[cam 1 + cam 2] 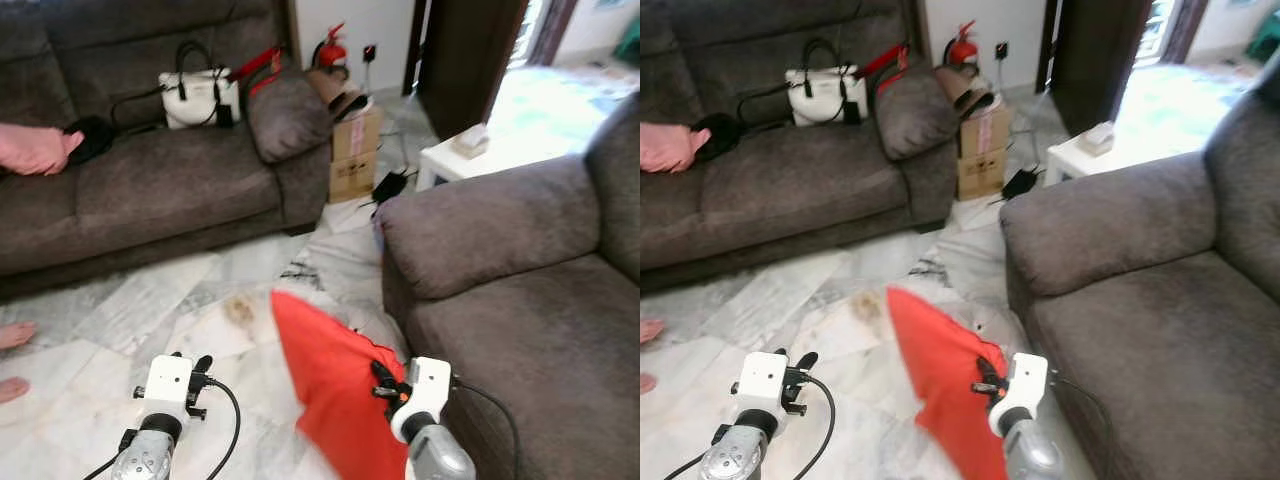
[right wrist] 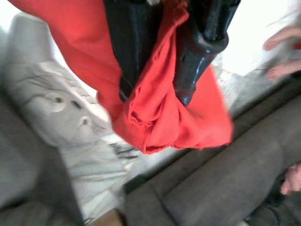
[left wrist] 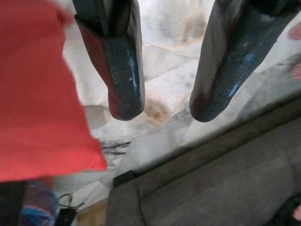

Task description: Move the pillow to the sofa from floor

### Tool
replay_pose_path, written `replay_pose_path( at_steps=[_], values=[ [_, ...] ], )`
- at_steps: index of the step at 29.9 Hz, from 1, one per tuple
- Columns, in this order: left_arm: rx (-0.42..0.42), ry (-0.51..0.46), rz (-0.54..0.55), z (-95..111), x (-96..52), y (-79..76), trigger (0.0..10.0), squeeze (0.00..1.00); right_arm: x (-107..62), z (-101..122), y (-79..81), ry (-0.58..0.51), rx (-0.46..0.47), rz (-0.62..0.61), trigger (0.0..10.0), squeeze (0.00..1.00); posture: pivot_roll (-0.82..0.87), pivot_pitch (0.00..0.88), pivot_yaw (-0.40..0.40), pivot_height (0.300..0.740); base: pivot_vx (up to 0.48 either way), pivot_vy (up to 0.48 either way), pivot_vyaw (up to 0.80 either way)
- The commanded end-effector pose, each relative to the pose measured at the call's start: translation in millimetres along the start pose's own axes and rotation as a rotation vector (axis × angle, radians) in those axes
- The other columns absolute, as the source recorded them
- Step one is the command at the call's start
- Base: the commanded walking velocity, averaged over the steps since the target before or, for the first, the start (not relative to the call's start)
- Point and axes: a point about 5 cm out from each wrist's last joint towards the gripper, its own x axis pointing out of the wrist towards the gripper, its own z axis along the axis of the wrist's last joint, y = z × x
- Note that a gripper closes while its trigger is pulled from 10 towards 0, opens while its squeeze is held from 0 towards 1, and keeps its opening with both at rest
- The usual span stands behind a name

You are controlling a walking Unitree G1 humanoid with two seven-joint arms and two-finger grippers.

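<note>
A red pillow (image 1: 335, 385) hangs above the marble floor, just left of the grey sofa (image 1: 520, 290) on my right. My right gripper (image 1: 384, 381) is shut on the pillow's right edge; in the right wrist view the red fabric (image 2: 160, 113) is bunched between the black fingers (image 2: 195, 61). My left gripper (image 3: 162, 101) is open with nothing between its fingers (image 3: 120, 70), low at the left (image 1: 200, 366); the pillow's edge (image 3: 42, 94) lies beside it.
A second grey sofa (image 1: 150, 190) runs along the back left, holding a white handbag (image 1: 198, 97) and a pink cloth (image 1: 35, 148). A cardboard box (image 1: 355, 145) and white side table (image 1: 465, 152) stand behind. A person's bare feet (image 1: 12, 360) rest at far left.
</note>
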Motion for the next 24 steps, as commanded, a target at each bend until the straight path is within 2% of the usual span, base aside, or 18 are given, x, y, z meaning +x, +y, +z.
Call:
replay_pose_path(
  at_steps=[1,3,15,20,24],
  values=[
    [0.003,0.040,0.012,-9.4,-5.5,5.4,10.0,0.00,9.6,13.4,14.9,-0.053,-0.018,0.053,10.0,0.00,0.15,0.132,0.029,0.740,0.000,0.000,0.00],
    [0.003,0.040,0.011,-9.3,-5.3,5.4,10.0,0.00,9.6,12.9,14.9,-0.048,-0.020,0.052,10.0,0.00,0.15,0.132,0.029,0.740,0.000,0.000,-0.22],
    [-0.007,0.035,0.004,-8.4,-5.6,4.7,10.0,0.00,9.4,12.4,14.0,-0.045,-0.010,0.047,10.0,0.00,0.15,0.133,0.029,0.740,0.000,0.000,-0.80],
    [0.020,0.042,-0.003,-8.8,-5.8,4.4,10.0,0.00,9.3,13.7,11.7,-0.046,-0.010,0.037,10.0,0.00,0.15,0.132,0.029,0.740,0.000,0.000,-0.80],
    [0.036,0.047,-0.011,-9.5,-5.8,3.7,10.0,0.00,9.4,14.2,11.4,-0.046,-0.013,0.034,10.0,0.00,0.15,0.132,0.029,0.740,0.000,-0.480,-0.80]
  ],
)
